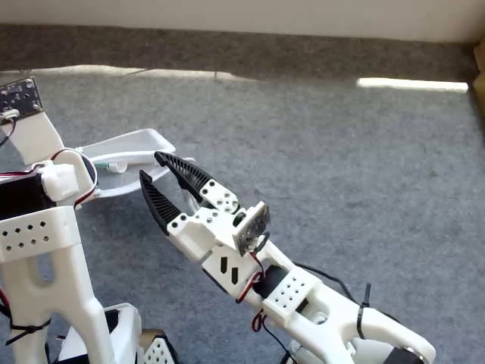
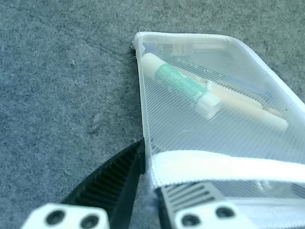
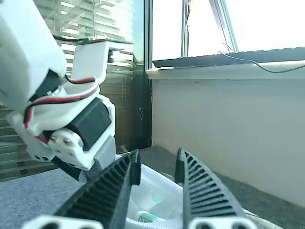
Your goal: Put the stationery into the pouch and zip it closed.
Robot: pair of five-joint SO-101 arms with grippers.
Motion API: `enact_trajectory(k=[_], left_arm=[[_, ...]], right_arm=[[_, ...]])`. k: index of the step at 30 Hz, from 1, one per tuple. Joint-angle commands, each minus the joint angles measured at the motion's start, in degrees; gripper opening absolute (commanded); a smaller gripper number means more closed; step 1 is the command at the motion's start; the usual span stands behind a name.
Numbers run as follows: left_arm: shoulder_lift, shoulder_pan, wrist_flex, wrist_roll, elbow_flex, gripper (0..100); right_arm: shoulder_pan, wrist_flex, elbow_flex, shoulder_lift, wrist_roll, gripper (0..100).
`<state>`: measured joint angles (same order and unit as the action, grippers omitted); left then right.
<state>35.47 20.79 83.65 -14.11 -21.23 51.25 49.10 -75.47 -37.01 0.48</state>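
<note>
The left gripper (image 2: 151, 167) is clenched on an edge of the mesh pouch (image 2: 190, 138), one finger outside it and the other seen through the mesh. Its wrist view makes out the contents beyond the fingertips: a green-banded stick (image 2: 183, 83) on a cream pen (image 2: 252, 109). The high view gives just a hint of green there, but shows the right gripper (image 1: 150, 165), fingers spread, with its tips just beside the pouch.

Daylight floods through the tall glass window (image 3: 248, 24) at upper right of the right wrist view; in the high view, sunlit streaks glare along the grey felt surface (image 1: 341, 167) near the frame's top.
</note>
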Motion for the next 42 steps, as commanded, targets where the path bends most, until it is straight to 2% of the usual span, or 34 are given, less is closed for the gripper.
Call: enact_trajectory(k=[1,5,9,17,25,30,36,42], left_arm=[[0.66,0.48,-1.49,0.26,0.22,1],[0.66,0.48,-1.49,0.26,0.22,1],[0.66,0.57,-1.32,0.26,0.22,1],[0.66,0.48,-1.14,0.26,0.13,1],[0.66,0.48,-1.23,0.26,0.13,1],[0.66,0.48,-1.23,0.35,0.13,1],[0.66,0.48,-1.32,0.35,0.13,1],[0.66,0.48,-1.41,0.35,0.13,1]], right_arm=[[0.13,-0.22,-0.04,-2.86,0.79,10.3],[0.04,-0.22,-0.84,-3.38,0.97,10.3],[0.31,-1.45,-1.27,-6.81,5.98,9.9],[0.57,-29.93,-1.19,-18.51,5.89,10.0],[0.04,-51.12,-1.19,-26.59,-4.40,10.4],[-0.31,-54.64,-1.45,-26.51,-7.21,16.9],[-3.91,-55.16,-1.10,-25.63,-10.81,17.3],[-4.35,-54.55,6.11,-13.93,-12.13,17.3]])
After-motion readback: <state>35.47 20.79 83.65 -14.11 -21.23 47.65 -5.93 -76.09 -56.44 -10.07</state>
